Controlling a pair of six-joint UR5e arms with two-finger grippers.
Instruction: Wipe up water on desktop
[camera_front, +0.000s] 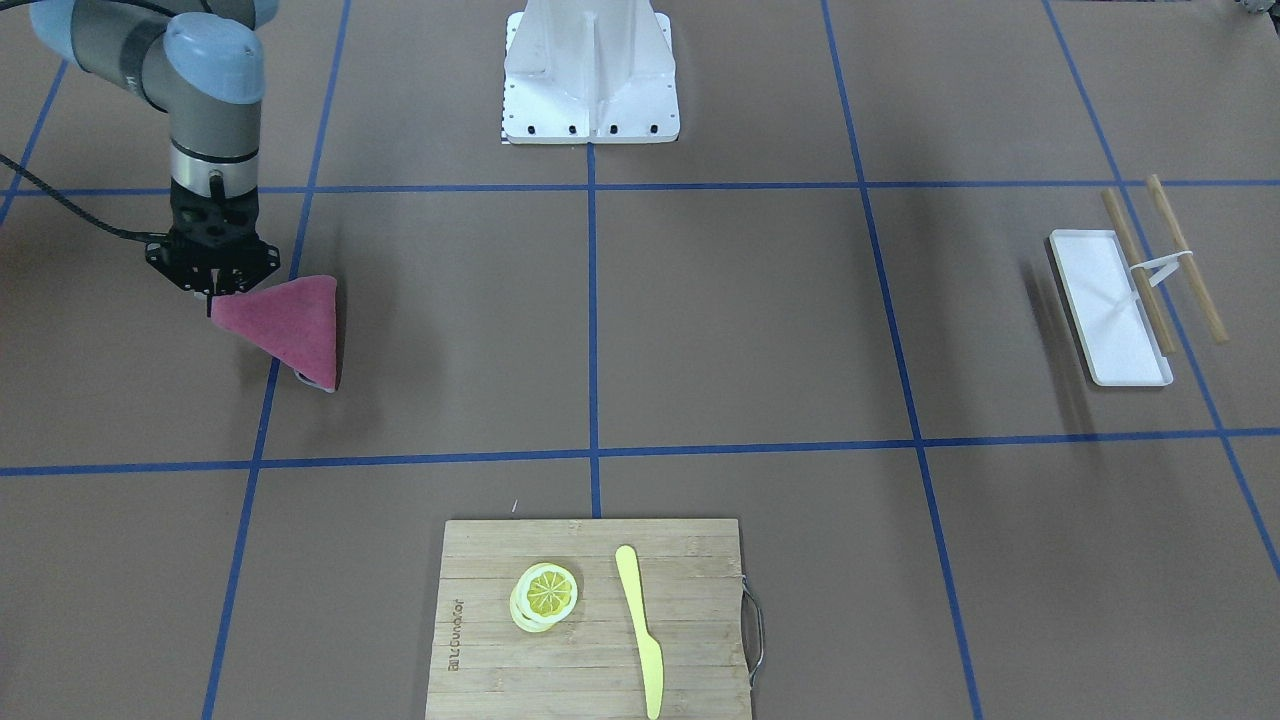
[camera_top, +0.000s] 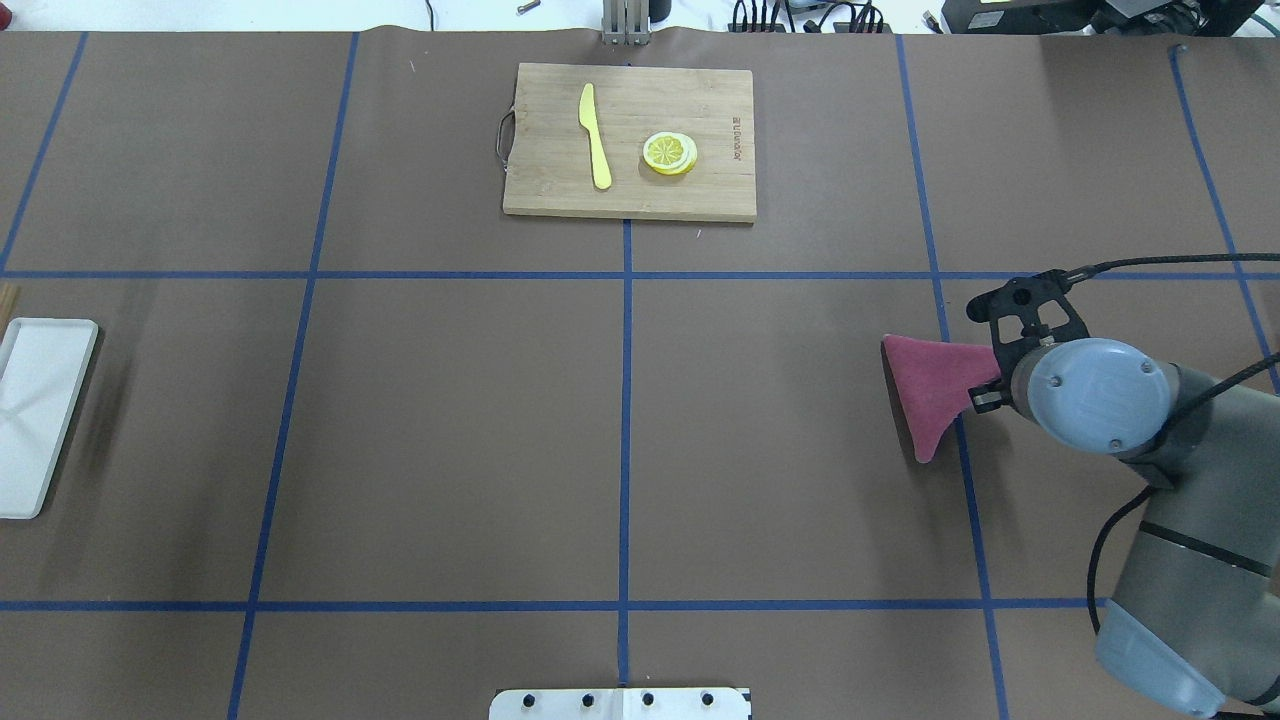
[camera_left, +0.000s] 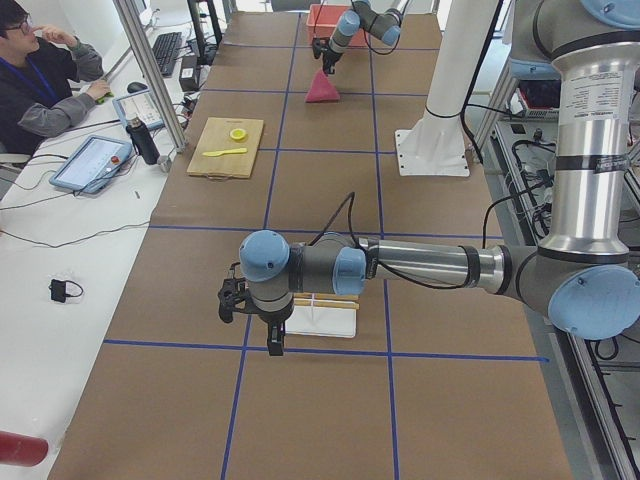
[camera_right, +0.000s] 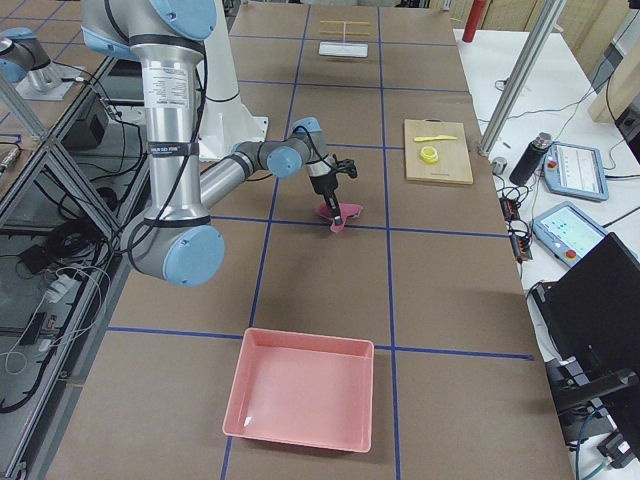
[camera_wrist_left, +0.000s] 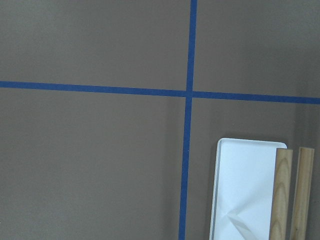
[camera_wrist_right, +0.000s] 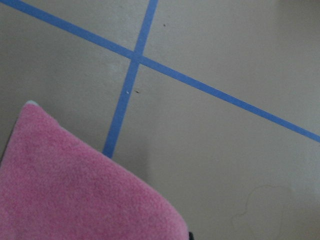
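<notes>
1. The desktop is a flat brown surface marked into large squares by blue tape lines. The whole middle band between the two arms is bare.
2. The right gripper points down near the desktop's right end, its fingers clenched on one corner of a pink cloth.
3. From that pinched corner the cloth fans out toward the table's centre. Its wide free edge lies across a blue tape line, and its lowest corner appears to touch the desktop.
4. In the right wrist view, a faint ring-shaped outline shows on the surface just beside the cloth. Whether it is water cannot be determined.
5. The left gripper hangs above the desktop at the opposite end, just beside a white tray. It shows only in the left side view, so it cannot be determined whether it is released or clenched.
6. Two wooden sticks joined by a white band lie at the tray; one crosses the tray's long edge and the other lies just outside it.
7. A bamboo cutting board sits at the operators' edge, on the centre line, carrying lemon slices and a yellow knife, which lie apart.
8. The white robot base stands at the opposite edge, well apart from the board.
9. A pink bin rests beyond the right arm, near the desktop's end.
</notes>
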